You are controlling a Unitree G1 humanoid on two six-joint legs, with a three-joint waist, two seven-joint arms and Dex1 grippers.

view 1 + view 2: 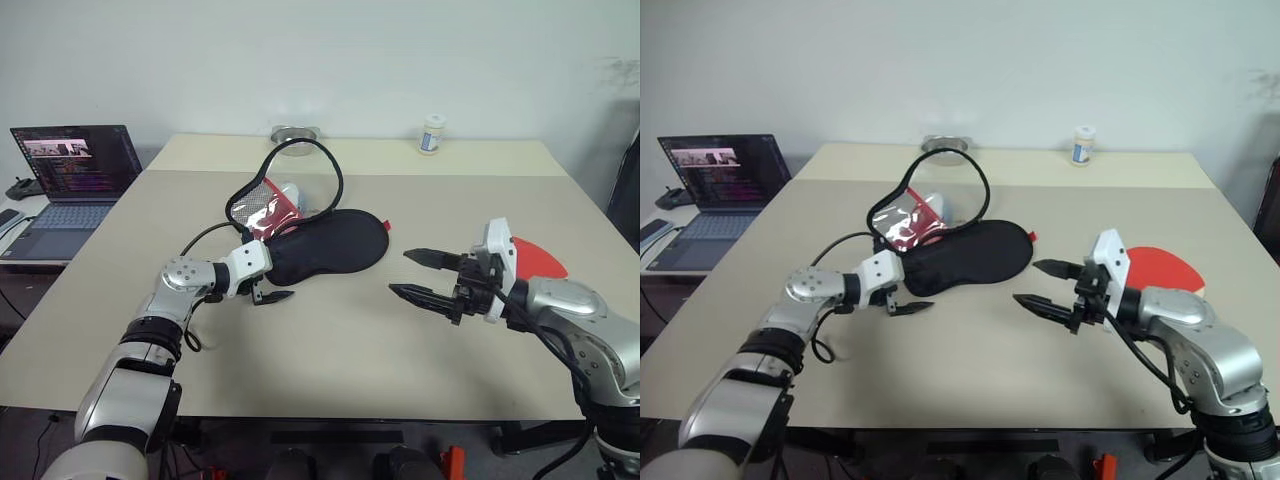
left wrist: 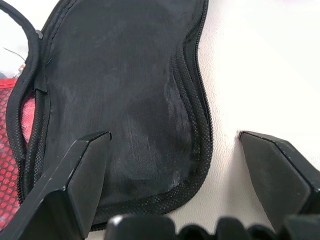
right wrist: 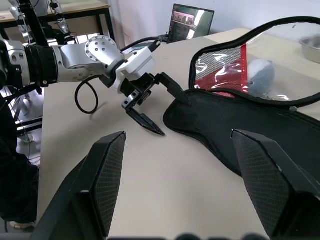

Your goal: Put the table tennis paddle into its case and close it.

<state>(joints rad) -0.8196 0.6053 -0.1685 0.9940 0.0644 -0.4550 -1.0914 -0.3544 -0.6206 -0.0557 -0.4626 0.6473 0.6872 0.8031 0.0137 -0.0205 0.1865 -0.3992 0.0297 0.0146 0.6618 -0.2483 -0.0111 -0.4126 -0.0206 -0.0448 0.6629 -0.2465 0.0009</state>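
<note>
- Case [image 1: 330, 245] lies unzipped near mid-bench [image 1: 330, 350]: black half flat on the surface, the other half w/ red lining and mesh standing up behind it, its black zip edge arching into a loop.
- My left gripper [image 1: 268, 290] sits at the narrow handle end of the case, released, jaws spread wide. In left wrist view the black fabric's rounded end lies between the two fingers [image 2: 75, 185]; one finger overlaps the fabric, the other is over bare bench just beside the edge. Can't tell if either actually touches.
- In right wrist view I see the left gripper w/ one finger at the case's edge and the other angled down toward the bench, tip near the surface.
- My right gripper [image 1: 428, 277] is released too, jaws apart, nothing between them. It hangs above the bench, pointing roughly level toward the case and well apart from it.
- Table tennis paddle [image 1: 1165, 268] lies flat on the bench on my right side, red face up, partly hidden behind the right wrist; handle not visible.
- Other stuff: open laptop [image 1: 75, 185] on a side desk to my left, small white bottle [image 1: 432, 134] and a metal bowl [image 1: 294, 134] at the far edge of the bench, a pale grey rounded object [image 3: 261, 77] behind the mesh flap.
</note>
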